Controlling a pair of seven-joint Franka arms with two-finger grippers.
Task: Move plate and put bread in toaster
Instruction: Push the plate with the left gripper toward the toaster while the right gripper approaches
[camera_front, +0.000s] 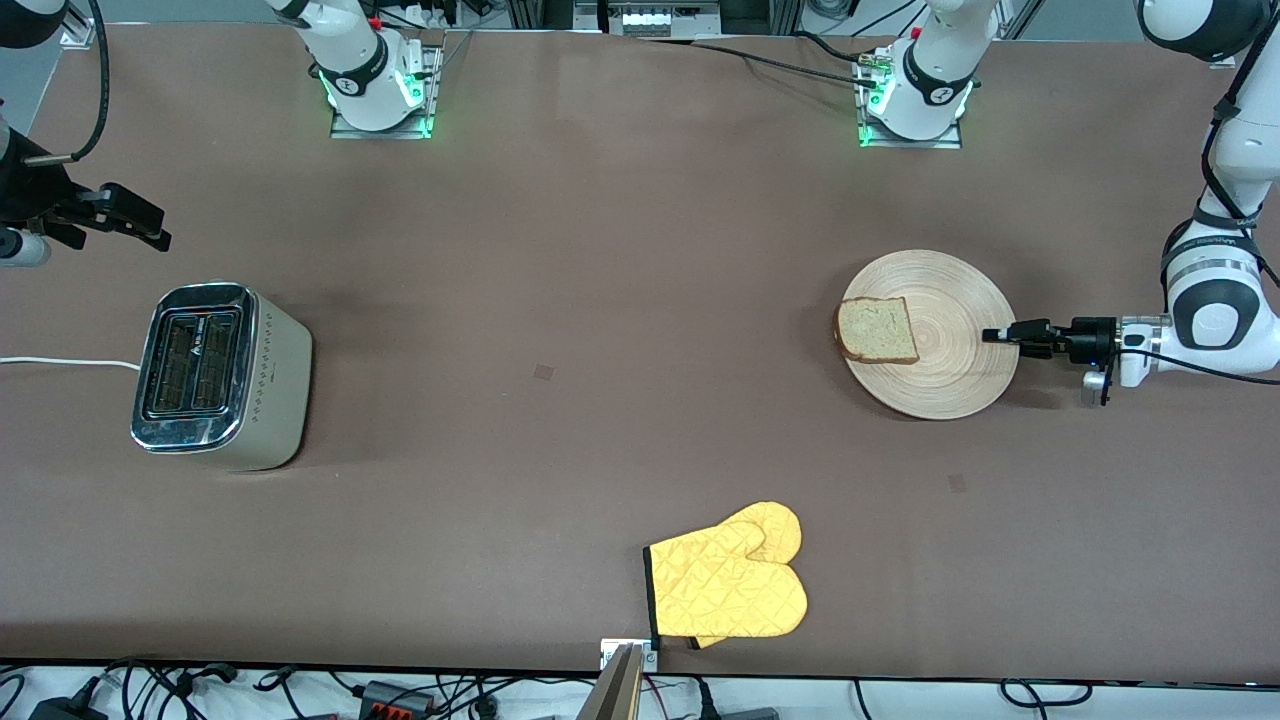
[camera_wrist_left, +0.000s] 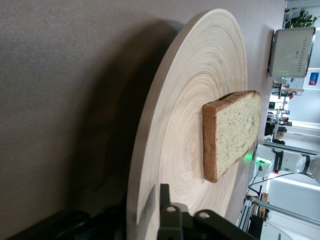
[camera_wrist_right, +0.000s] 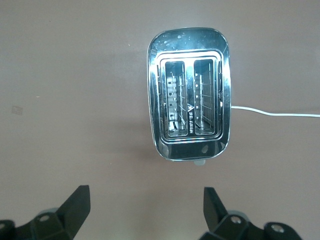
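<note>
The light-wood plate (camera_front: 950, 360) lies toward the left arm's end of the table, with the brown-crusted bread slice (camera_front: 878, 331) on it, on the side toward the right arm's end. My left gripper (camera_front: 1000, 335) is closing on the plate's rim at the edge toward the left arm's end. In the left wrist view the gripper (camera_wrist_left: 146, 202) has one finger on top of the plate (camera_wrist_left: 200, 100) and the other hidden beneath it; the bread (camera_wrist_left: 232, 132) lies further in. The toaster (camera_front: 215, 375) stands at the right arm's end. My right gripper (camera_front: 150, 232) is open and empty, over the table beside the toaster (camera_wrist_right: 189, 95); both slots are empty.
A yellow oven mitt (camera_front: 728, 585) lies near the table's front edge, nearest the camera. The toaster's white cord (camera_front: 60, 362) runs off toward the right arm's end of the table. Bare brown tabletop (camera_front: 560, 330) lies between toaster and plate.
</note>
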